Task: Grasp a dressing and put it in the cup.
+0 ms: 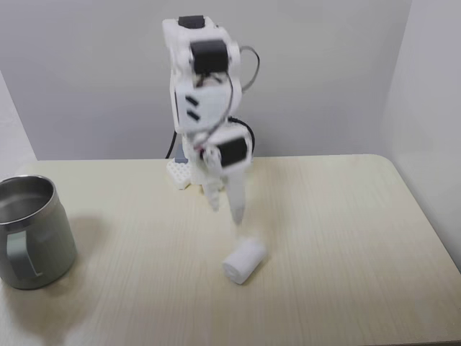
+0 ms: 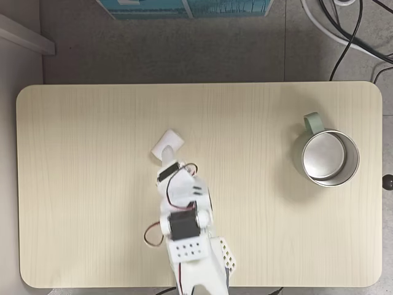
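The dressing [image 1: 243, 261] is a small white roll lying on its side on the light wooden table [image 1: 346, 216], near the middle front in a fixed view. My gripper [image 1: 226, 213] hangs just above and behind it, fingers pointing down and open, with nothing between them. From above, the dressing [image 2: 167, 144] lies just past the gripper [image 2: 167, 160], whose fingers are mostly hidden under the white arm. The cup [image 1: 43, 249], a grey steel mug with a loop handle, stands upright and empty at the table's left edge in that view, and the cup [image 2: 351, 161] is at the right from above.
The arm's base [image 2: 196, 258] sits at the table's near edge seen from above. Black and white cables [image 2: 356, 37] and a blue box [image 2: 184, 7] lie on the floor beyond the table [image 2: 92, 153]. A wall stands behind the arm.
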{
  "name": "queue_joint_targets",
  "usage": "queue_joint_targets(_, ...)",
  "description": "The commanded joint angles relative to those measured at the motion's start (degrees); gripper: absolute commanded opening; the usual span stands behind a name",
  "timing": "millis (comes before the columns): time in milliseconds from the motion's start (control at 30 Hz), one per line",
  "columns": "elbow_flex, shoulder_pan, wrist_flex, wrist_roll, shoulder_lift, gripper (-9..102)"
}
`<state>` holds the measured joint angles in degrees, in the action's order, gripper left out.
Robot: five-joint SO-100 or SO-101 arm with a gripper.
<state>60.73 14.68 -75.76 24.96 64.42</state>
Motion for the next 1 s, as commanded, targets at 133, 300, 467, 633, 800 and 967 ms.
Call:
queue_joint_targets(133,3.2,3.3,7.2,-0.3,11.9,19)
queue_joint_targets(300,3.9,6.3,10.6,-1.0,18.6,19)
queue_joint_targets(467,6.2,8.4,11.2,-0.9,27.9,19)
queue_joint_targets(633,11.8,8.9,6.5,-0.9,34.7,19)
queue_joint_targets(800,16.6,8.7,3.3,-1.6,40.3,17)
queue_joint_targets(967,16.6,9.1,3.3,-1.6,40.3,4)
